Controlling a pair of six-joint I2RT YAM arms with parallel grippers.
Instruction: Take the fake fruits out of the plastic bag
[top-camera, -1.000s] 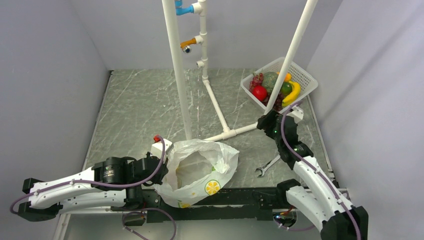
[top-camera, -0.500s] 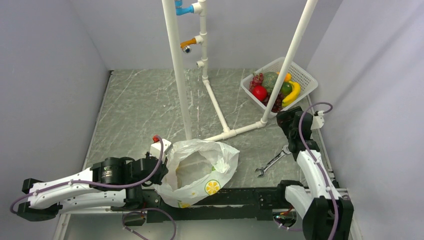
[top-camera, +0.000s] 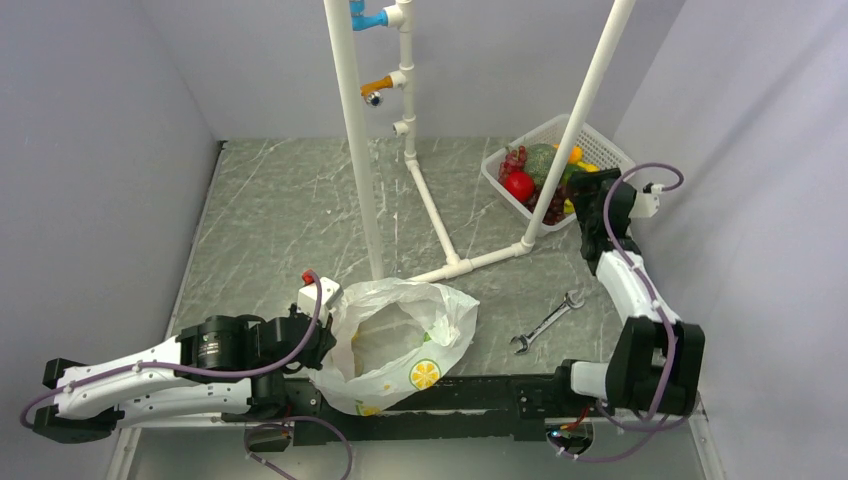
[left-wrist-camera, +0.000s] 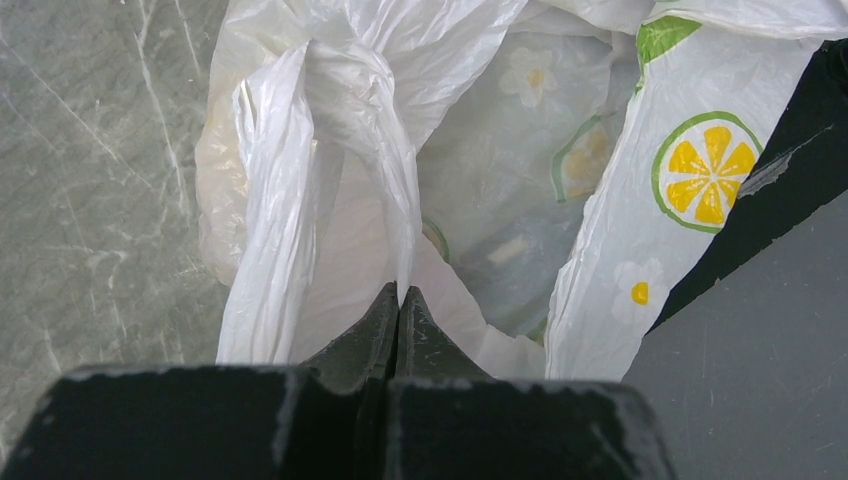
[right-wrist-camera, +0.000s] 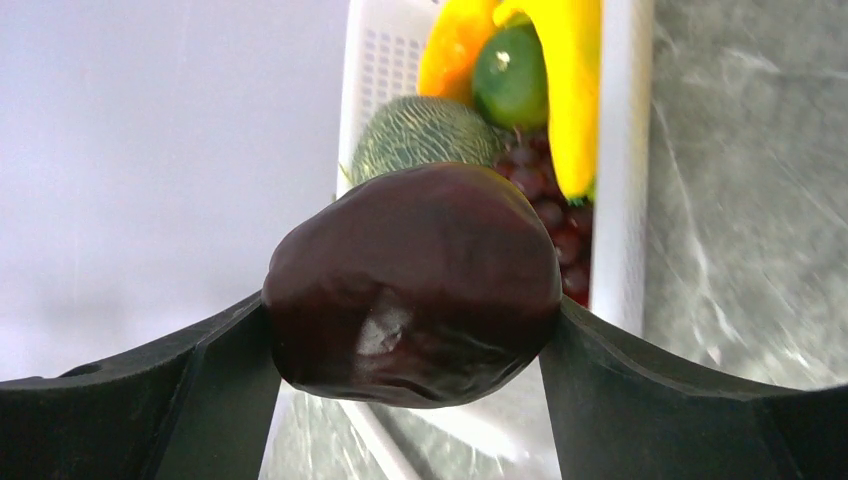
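Observation:
The plastic bag (top-camera: 400, 340), white with lemon prints, lies open at the near edge. My left gripper (top-camera: 322, 335) is shut on a twisted fold of its rim, seen close in the left wrist view (left-wrist-camera: 398, 292); the bag's inside (left-wrist-camera: 500, 200) shows no fruit. My right gripper (top-camera: 590, 203) hangs by the near rim of the white basket (top-camera: 612, 150), shut on a dark red apple (right-wrist-camera: 410, 270). In the basket lie a red apple (top-camera: 518, 185), a yellow banana (right-wrist-camera: 575, 90), a green netted melon (right-wrist-camera: 420, 135) and dark grapes (right-wrist-camera: 550, 210).
A white pipe frame stands mid-table, with one upright (top-camera: 360, 140) and a slanted pole (top-camera: 585, 100) in front of the basket. A wrench (top-camera: 545, 323) lies on the table right of the bag. Grey walls close both sides.
My right arm has swung right and back from the pipe's foot to the basket, carrying the apple. The left arm and the bag have not moved.

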